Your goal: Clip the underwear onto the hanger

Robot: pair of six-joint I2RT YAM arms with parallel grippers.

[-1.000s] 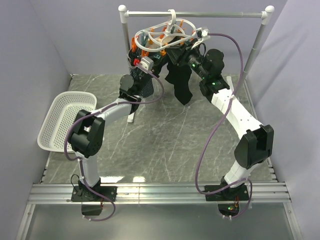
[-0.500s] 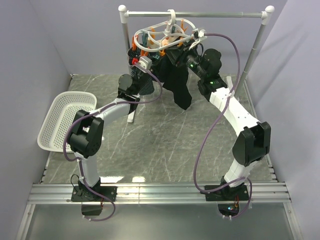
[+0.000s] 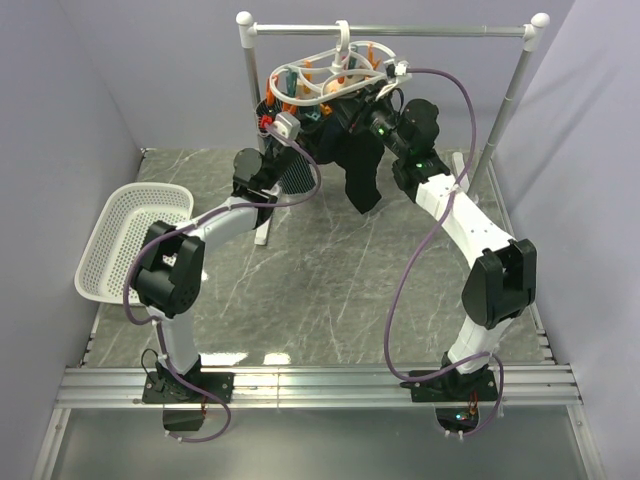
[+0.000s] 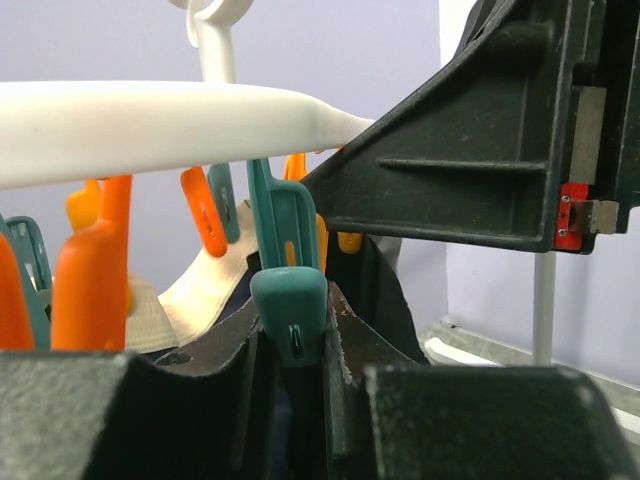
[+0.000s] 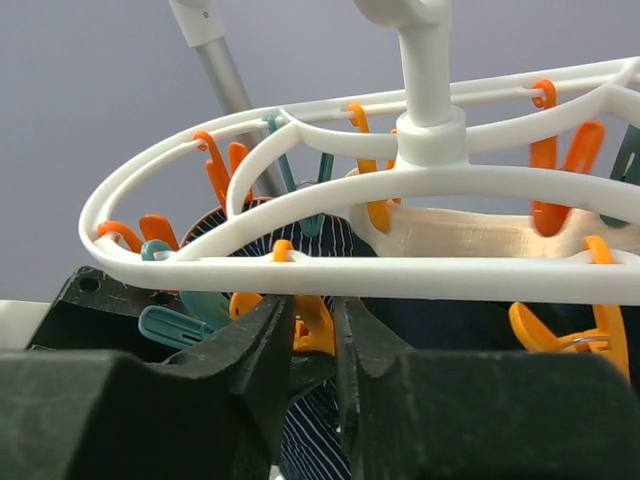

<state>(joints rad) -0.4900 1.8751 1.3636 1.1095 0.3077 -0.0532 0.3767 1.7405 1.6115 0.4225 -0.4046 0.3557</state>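
The white hanger [image 3: 330, 72] hangs by its hook from the rail, with orange and teal pegs under its loops. My left gripper [image 3: 283, 124] is at its left side. In the left wrist view it [image 4: 290, 322] is shut on a teal peg [image 4: 288, 295] below the hanger rim [image 4: 150, 120]. My right gripper [image 3: 362, 104] is just under the hanger's right part. The black underwear [image 3: 358, 168] hangs limp below it. In the right wrist view its jaws [image 5: 315, 312] are nearly closed with an orange peg between them, and dark cloth is behind.
A dark striped garment [image 3: 285, 172] and a cream cloth [image 5: 480, 235] are pegged on the hanger. The silver rail stand [image 3: 420, 30] spans the back. A white basket [image 3: 120, 240] sits at the left. The two grippers are close together under the hanger.
My right gripper has stayed about where it was under the hanger. My left gripper has stayed at the hanger's left side, and the hanger has swung slightly.
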